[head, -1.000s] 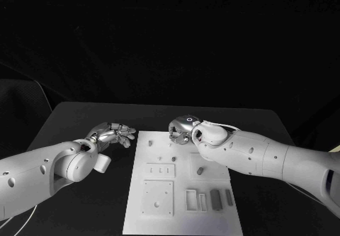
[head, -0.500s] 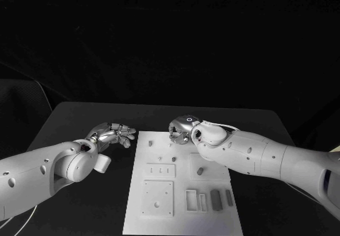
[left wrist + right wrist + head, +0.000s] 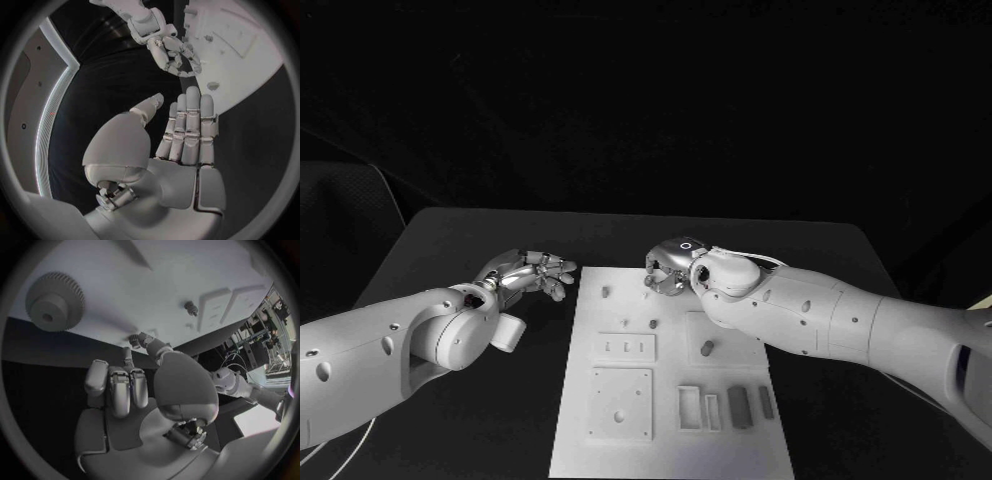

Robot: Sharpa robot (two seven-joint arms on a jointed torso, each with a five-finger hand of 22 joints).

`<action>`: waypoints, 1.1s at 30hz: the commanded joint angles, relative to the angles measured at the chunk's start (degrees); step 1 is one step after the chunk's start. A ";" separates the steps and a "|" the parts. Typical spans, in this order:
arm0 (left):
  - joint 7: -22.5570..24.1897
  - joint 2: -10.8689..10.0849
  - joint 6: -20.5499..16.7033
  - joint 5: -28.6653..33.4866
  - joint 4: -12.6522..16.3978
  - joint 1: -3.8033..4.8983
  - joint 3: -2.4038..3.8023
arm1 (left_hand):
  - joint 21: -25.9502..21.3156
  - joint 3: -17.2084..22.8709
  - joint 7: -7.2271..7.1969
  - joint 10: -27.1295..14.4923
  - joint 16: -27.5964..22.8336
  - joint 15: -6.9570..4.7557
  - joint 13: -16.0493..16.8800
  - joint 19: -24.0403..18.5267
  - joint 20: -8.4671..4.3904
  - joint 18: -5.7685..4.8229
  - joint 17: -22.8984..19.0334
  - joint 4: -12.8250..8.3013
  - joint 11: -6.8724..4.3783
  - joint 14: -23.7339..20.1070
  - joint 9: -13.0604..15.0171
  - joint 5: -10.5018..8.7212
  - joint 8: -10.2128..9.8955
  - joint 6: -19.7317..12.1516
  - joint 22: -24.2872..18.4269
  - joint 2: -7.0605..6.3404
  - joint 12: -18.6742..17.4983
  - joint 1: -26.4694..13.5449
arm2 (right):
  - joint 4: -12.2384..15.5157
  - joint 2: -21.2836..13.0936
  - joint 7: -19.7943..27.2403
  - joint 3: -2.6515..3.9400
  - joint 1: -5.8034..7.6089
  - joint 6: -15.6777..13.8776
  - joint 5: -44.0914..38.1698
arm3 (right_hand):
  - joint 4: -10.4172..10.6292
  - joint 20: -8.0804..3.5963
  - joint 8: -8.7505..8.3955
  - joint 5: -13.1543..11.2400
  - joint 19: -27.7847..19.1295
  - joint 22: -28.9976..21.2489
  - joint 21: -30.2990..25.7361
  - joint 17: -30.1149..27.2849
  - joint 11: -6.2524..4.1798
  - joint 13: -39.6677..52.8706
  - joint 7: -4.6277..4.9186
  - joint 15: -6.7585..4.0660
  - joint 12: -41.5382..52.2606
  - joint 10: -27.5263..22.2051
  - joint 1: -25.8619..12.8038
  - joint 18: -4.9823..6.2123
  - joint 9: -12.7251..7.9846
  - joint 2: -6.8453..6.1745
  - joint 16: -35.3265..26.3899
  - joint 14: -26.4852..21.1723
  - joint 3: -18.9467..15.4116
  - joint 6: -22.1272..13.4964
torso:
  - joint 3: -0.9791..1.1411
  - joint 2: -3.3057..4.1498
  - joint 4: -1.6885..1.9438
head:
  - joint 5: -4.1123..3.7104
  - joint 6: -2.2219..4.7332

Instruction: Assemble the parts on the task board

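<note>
The white task board [image 3: 668, 440] lies in the middle of the black table. A grey toothed gear [image 3: 55, 301] lies flat on it, just beyond my right hand's fingertips [image 3: 127, 359]. My right hand [image 3: 669, 271] is down at the board's far edge, fingers curled and holding nothing. My left hand [image 3: 532, 271] floats over the table beside the board's far left corner, its fingers [image 3: 187, 125] straight, thumb apart, palm bare. Small pegs [image 3: 604, 292] [image 3: 653, 323] and a short grey piece [image 3: 707, 347] stand on the board. Two grey bars [image 3: 740, 408] [image 3: 766, 400] lie near its front right.
Raised white plates [image 3: 627, 346] [image 3: 620, 401] and a slotted holder [image 3: 692, 406] sit on the board's nearer half. Bare black table [image 3: 473, 400] runs along both sides of the board. The left wrist view shows my right hand [image 3: 174, 51] over the board's corner [image 3: 250, 65].
</note>
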 commanded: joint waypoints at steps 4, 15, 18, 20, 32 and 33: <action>0.33 0.15 0.57 0.36 0.03 0.05 0.04 | -0.38 -0.21 0.14 -0.44 -0.25 0.15 -0.08 0.37 0.14 0.71 0.06 -0.06 0.08 0.02 -0.06 -0.06 -0.40 -0.42 -0.08 0.05 -0.38 0.13 | -0.01 0.04 -0.26 -0.06 -0.03 0.80 0.34 | 0.09 -0.08 -0.16 -0.20 -0.08 0.09 7.78 25.32 0.06 1.16 0.54 0.52 -0.29 6.71 0.10 0.68 -0.08 -0.23 10.31 18.71 -0.11 -0.63 | 0.06 0.02 -0.03 | -0.08 0.02; 0.41 0.21 0.57 0.36 -0.24 0.05 0.04 | -0.39 -0.22 0.14 -0.45 -0.26 0.16 -0.08 0.37 0.15 0.71 0.08 -0.06 0.08 0.02 -0.07 -0.06 -0.42 -0.42 -0.09 0.05 -0.39 0.13 | 2.80 -2.60 -0.06 -0.07 -0.03 -1.46 1.81 | 0.21 -0.05 -0.22 -0.30 -0.13 0.17 7.73 24.99 0.08 1.15 0.69 0.53 -0.37 6.65 -0.35 0.68 -0.25 -0.82 10.18 18.48 -0.36 -1.08 | 0.13 0.00 -0.07 | -0.24 0.34; 0.47 0.10 0.49 0.36 -0.46 0.05 0.04 | -0.39 -0.23 0.14 -0.45 -0.27 0.16 -0.08 0.37 0.15 0.71 0.08 -0.06 0.08 0.02 -0.07 -0.06 -0.42 -0.42 -0.09 0.04 -0.40 0.13 | 5.13 -4.82 -0.02 0.14 0.00 -1.87 3.85 | 0.29 -0.02 -0.49 -0.38 -0.15 0.25 7.68 24.95 0.10 1.05 0.67 0.53 -0.47 6.59 -0.63 0.68 -0.53 -1.14 10.16 18.46 -0.48 -2.05 | 0.18 -0.01 -0.13 | -0.28 0.52; 0.48 -0.08 0.47 0.36 -0.46 0.05 0.04 | -0.39 -0.23 0.14 -0.45 -0.27 0.16 -0.08 0.37 0.15 0.71 0.09 -0.07 0.08 0.02 -0.07 -0.06 -0.42 -0.43 -0.09 0.04 -0.40 0.13 | 6.65 -6.31 -0.08 0.60 0.13 -1.85 4.95 | 0.37 -0.01 -0.52 -0.43 -0.15 0.28 7.67 24.91 0.11 1.05 0.69 0.53 -0.48 6.59 -0.84 0.68 -0.61 -1.35 10.15 18.44 -0.58 -2.27 | 0.19 -0.01 -0.19 | -0.32 0.64; 0.47 -0.70 0.46 0.36 -0.41 0.05 0.04 | -0.40 -0.25 0.13 -0.46 -0.28 0.16 -0.08 0.37 0.15 0.71 0.11 -0.08 0.09 0.01 -0.08 -0.07 -0.45 -0.43 -0.10 0.01 -0.43 0.13 | 11.90 -14.28 -0.99 1.80 0.78 -0.12 5.94 | 1.42 0.13 -0.78 -0.54 -0.42 0.48 7.29 24.49 0.12 1.09 1.00 0.54 -0.79 6.30 -3.36 0.68 -1.47 -3.57 9.92 18.10 -1.30 -4.90 | 0.39 0.10 -0.46 | -0.98 1.59; 0.49 -0.72 0.47 0.36 -0.44 0.05 0.04 | -0.40 -0.25 0.13 -0.46 -0.29 0.16 -0.08 0.37 0.15 0.71 0.11 -0.08 0.09 0.01 -0.08 -0.07 -0.45 -0.43 -0.10 0.01 -0.43 0.13 | 11.71 -14.45 -0.99 1.80 0.77 -0.02 5.97 | 1.46 0.14 -1.04 -0.52 -0.57 0.52 7.15 24.53 0.12 1.15 1.09 0.54 -0.87 6.19 -3.68 0.68 -1.90 -3.97 9.91 18.09 -1.29 -6.54 | 0.44 0.31 -0.50 | -0.92 1.86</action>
